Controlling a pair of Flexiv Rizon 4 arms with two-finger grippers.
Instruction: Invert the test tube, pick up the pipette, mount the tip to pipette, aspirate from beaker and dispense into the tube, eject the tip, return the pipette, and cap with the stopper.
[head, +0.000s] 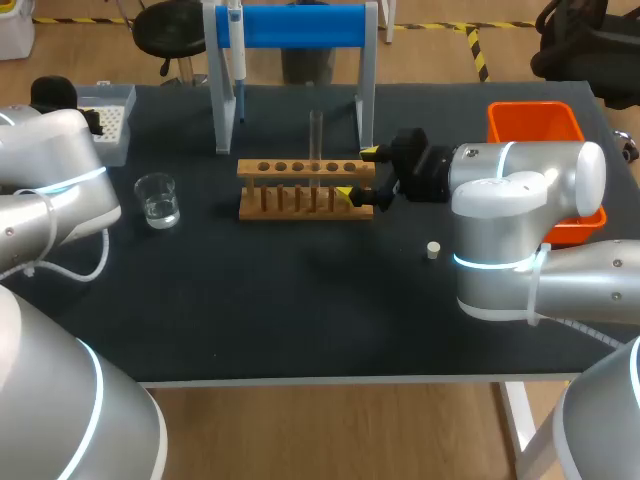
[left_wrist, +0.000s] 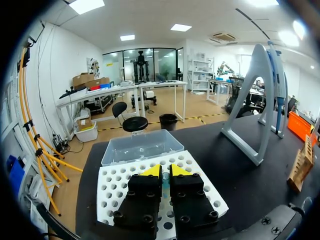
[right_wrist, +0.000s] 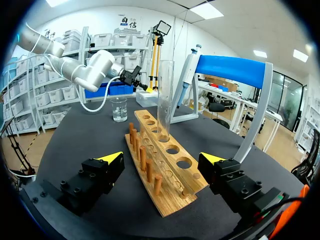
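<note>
Currently, right pincer (right_wrist: 162, 157) spread wide astride rack (right_wrist: 196, 181), test tube (right_wrist: 164, 100) upright, left pincer (left_wrist: 165, 170) together above tip box (left_wrist: 119, 186)

Nothing on the counter (head: 300, 310) carries a text, number, label or sign that can be read. The wooden rack (head: 300, 168) in the middle, the beaker (head: 158, 200) to its left, the tip box (head: 110, 120) at the far left and the blue-topped stand (head: 300, 25) at the far edge all show plain surfaces. Any marks on the pipette (head: 236, 45) hanging on that stand are too small to tell.
</note>
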